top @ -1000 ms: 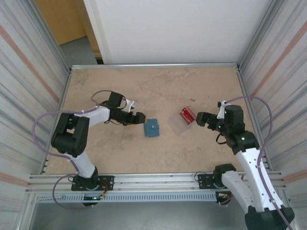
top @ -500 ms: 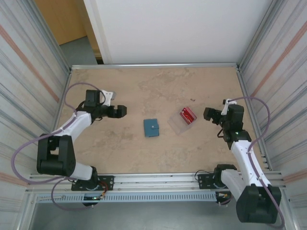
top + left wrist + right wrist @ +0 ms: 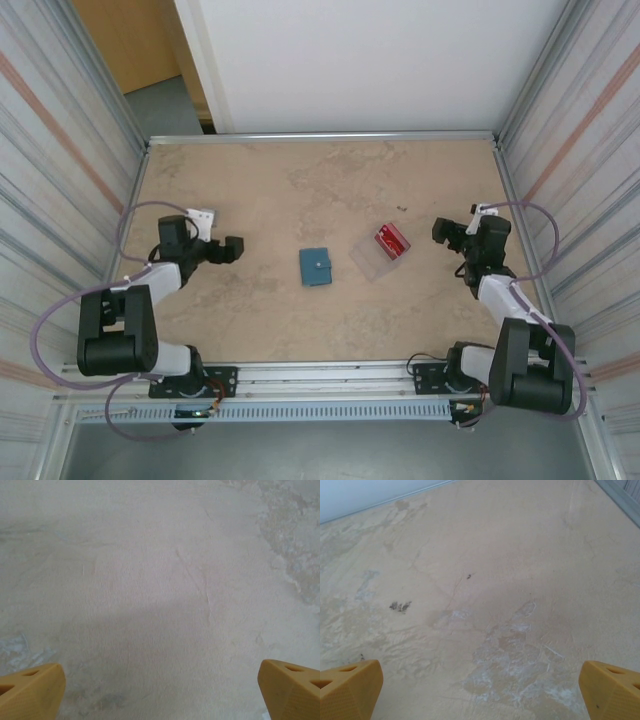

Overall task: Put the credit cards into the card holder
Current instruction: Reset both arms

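While the left pincer [image 3: 237, 249] and right pincer [image 3: 441, 232] gape empty, the card holder [image 3: 317, 267] seemingly lies closed.

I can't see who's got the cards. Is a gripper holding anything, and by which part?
Nothing is held. The left gripper and right gripper are open and empty; the credit cards lie untouched.
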Robot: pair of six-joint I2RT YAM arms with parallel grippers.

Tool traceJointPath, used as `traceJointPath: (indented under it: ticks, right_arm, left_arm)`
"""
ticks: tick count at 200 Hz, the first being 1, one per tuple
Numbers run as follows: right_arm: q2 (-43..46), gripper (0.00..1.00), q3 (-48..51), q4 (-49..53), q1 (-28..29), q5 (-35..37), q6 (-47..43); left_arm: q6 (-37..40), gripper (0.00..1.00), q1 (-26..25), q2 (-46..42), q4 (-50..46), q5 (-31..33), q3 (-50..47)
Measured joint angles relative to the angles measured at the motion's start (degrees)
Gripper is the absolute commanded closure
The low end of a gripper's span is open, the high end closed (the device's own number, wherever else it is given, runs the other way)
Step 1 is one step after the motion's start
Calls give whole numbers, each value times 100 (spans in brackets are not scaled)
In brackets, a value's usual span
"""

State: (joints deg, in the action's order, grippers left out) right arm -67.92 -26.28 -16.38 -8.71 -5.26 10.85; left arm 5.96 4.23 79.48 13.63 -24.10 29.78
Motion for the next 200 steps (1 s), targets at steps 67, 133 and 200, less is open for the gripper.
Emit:
traceJointPath:
  ticks: [67,133,200]
  right_arm:
    - [-815,1,210,-1233,111,-33,2]
    - [-1757,1,302,-2603,496,315,-267]
    - [-2063,1,337,-2857,662,704,-404]
  left_arm:
    - [-20,1,0,46,1305,229,-114]
    - [13,1,-302,745,3029,518,-935]
    - [-83,1,-352,752,3077,1360,-715]
